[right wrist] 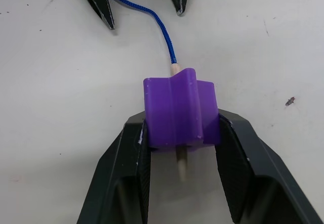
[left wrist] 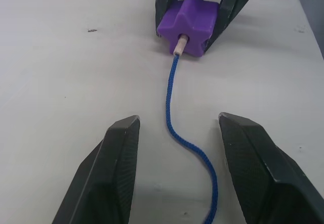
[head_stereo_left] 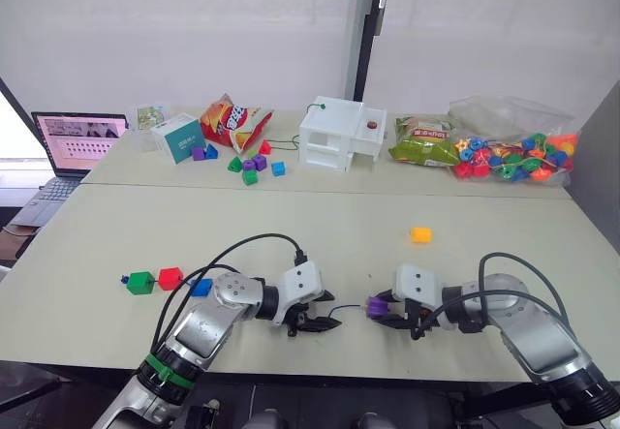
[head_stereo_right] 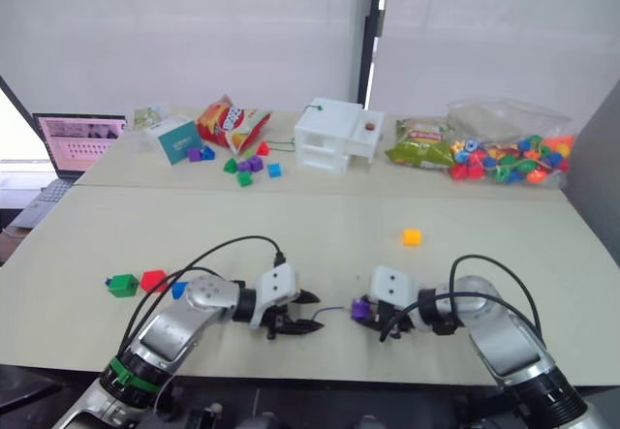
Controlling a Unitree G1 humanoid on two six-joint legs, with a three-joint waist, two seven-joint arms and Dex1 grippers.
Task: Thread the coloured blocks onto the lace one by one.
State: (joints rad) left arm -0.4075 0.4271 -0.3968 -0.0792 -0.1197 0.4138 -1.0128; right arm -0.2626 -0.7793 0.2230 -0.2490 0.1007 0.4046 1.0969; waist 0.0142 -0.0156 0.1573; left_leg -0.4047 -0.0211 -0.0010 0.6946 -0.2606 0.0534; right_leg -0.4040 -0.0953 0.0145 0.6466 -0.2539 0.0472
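Three blocks, green (head_stereo_left: 140, 283), red (head_stereo_left: 170, 278) and blue (head_stereo_left: 201, 288), sit threaded at the counter's (head_stereo_left: 320, 235) left; yellow (head_stereo_left: 420, 234) waits apart with open room around it. Left wrist view: the left gripper (left wrist: 174, 148) has released jaws straddling the lace (left wrist: 174, 113). Right wrist view: the right gripper (right wrist: 179, 158) clenches the purple block (right wrist: 179, 114), pale tip poking through, near the counter's front edge
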